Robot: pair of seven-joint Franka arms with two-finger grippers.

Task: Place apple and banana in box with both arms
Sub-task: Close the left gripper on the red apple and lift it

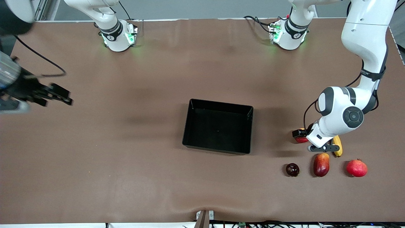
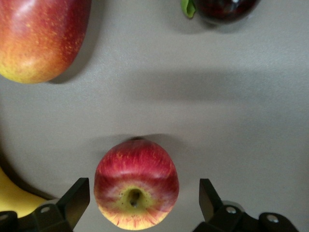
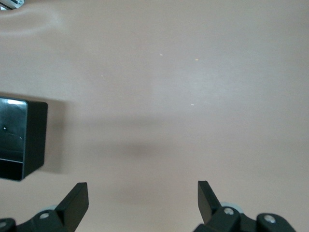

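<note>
The apple (image 2: 136, 183) lies on the table, red with a yellow stem dimple facing up. My left gripper (image 2: 142, 200) is open, with one finger on each side of the apple and a gap on both sides. In the front view the left gripper (image 1: 304, 135) hides most of the apple (image 1: 300, 139). The banana (image 1: 338, 147) lies beside it, partly under the left arm. The black box (image 1: 218, 104) stands at mid-table and is empty. My right gripper (image 1: 61, 95) is open and empty, up over the right arm's end of the table; it also shows in the right wrist view (image 3: 142, 203).
A red-yellow mango (image 1: 321, 164), a dark round fruit (image 1: 292, 169) and a pomegranate (image 1: 357, 168) lie in a row nearer the front camera than the apple. The mango (image 2: 41, 36) and the dark fruit (image 2: 224, 7) show in the left wrist view. The box's corner (image 3: 29, 140) shows in the right wrist view.
</note>
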